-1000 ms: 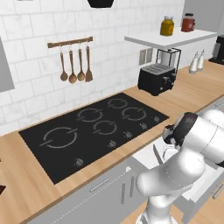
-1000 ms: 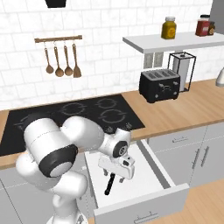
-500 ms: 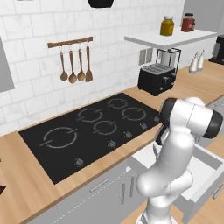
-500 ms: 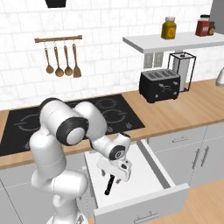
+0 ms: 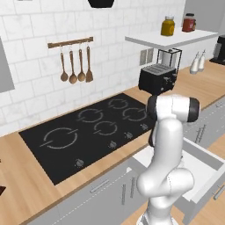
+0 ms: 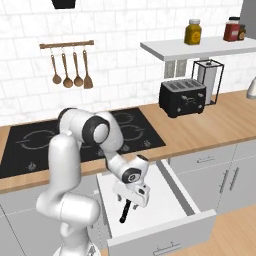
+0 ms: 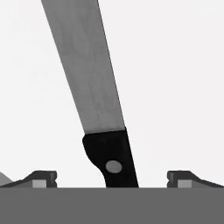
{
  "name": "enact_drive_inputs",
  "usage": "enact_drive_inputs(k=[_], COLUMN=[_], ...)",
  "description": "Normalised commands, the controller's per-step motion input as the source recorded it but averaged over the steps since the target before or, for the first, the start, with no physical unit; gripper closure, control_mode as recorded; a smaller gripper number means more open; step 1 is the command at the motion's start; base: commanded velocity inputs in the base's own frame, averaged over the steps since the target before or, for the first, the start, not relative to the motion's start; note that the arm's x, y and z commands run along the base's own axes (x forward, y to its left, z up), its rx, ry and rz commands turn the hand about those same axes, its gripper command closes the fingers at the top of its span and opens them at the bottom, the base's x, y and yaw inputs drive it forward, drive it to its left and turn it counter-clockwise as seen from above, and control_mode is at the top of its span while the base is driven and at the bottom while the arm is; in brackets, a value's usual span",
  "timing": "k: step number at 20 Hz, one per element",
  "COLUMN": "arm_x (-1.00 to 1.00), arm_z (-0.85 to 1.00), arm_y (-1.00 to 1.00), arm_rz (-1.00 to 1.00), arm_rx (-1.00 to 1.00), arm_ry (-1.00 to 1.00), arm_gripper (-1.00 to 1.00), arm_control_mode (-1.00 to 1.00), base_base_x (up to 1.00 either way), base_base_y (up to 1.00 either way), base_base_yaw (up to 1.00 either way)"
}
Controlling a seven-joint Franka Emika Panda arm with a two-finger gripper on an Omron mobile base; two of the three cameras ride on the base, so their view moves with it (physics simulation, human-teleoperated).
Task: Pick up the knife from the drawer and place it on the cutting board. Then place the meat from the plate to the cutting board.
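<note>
You're looking at the gripper [image 6: 131, 196] hanging low inside the open drawer [image 6: 172, 190], its jaws spread wide and gripping nothing. The knife [image 7: 96, 100] is lying flat on the drawer's white floor, right between the two fingertips [image 7: 43, 178], grey blade running away from the hand, black handle nearest.

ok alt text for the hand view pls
A knife lies on the white drawer floor, grey blade running up and away, black handle between the open gripper fingertips.
</note>
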Motion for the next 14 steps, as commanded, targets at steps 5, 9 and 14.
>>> enact_drive_inputs(k=[5, 9, 14], arm_x=[0.09, -0.02, -0.43], arm_z=[-0.52, -0.67, -0.82], arm_y=[-0.05, -0.09, -0.05], arm_rz=[0.00, 0.00, 0.00], arm_rx=[0.00, 0.00, 0.00], arm_ry=[-0.01, 0.00, 0.00], arm_gripper=[-1.00, 1.00, 1.00], arm_control_mode=[-1.00, -1.00, -1.00], base_base_x=[0.00, 0.00, 0.00], base_base_y=[0.00, 0.00, 0.00], base_base_yaw=[0.00, 0.00, 0.00])
